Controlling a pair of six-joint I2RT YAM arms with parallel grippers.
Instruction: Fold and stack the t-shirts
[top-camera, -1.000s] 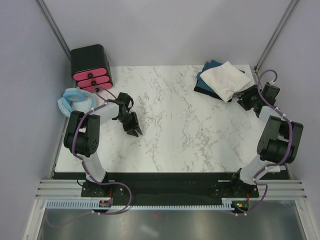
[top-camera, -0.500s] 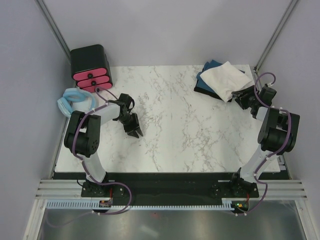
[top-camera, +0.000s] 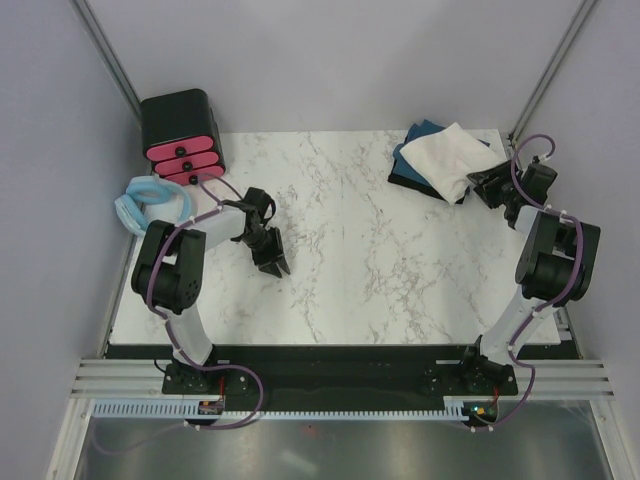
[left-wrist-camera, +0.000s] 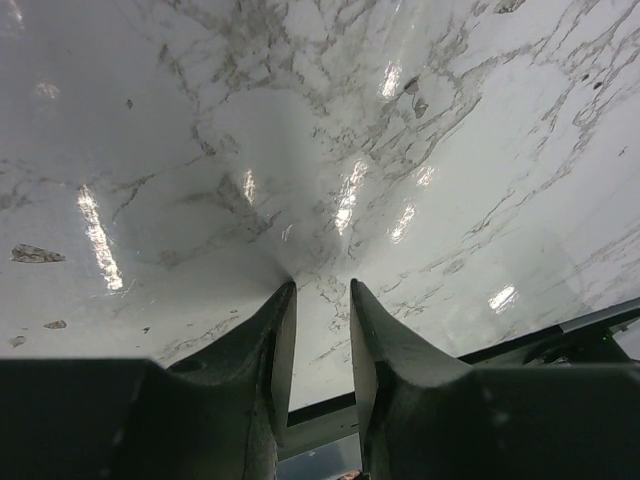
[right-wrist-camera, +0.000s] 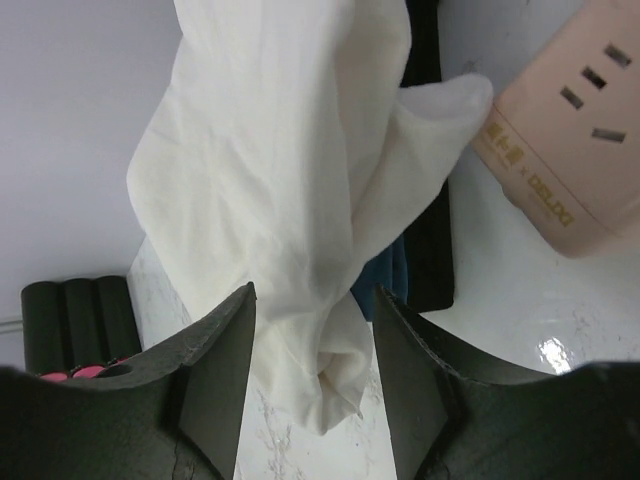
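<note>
The cream-white t-shirt (top-camera: 450, 160) lies roughly folded on top of the dark teal-blue t-shirt (top-camera: 420, 135) at the table's back right corner. My right gripper (top-camera: 482, 186) is open right at the cream shirt's near right edge. In the right wrist view its jaws (right-wrist-camera: 312, 300) stand either side of a hanging fold of the cream shirt (right-wrist-camera: 280, 180), apart from it, and a strip of the teal shirt (right-wrist-camera: 385, 280) shows beneath. My left gripper (top-camera: 275, 265) hovers low over bare marble at the left, jaws (left-wrist-camera: 322, 290) a narrow gap apart and empty.
A black box with pink drawers (top-camera: 182, 135) stands at the back left, with a pale blue padded ring (top-camera: 140, 200) in front of it. A pink power strip (right-wrist-camera: 570, 130) lies right of the shirts. A dark flat layer (right-wrist-camera: 430, 240) lies under the teal shirt.
My right gripper has moved back and in toward the cream shirt's edge. My left gripper has shifted slightly right and nearer. The shirts have not moved.
</note>
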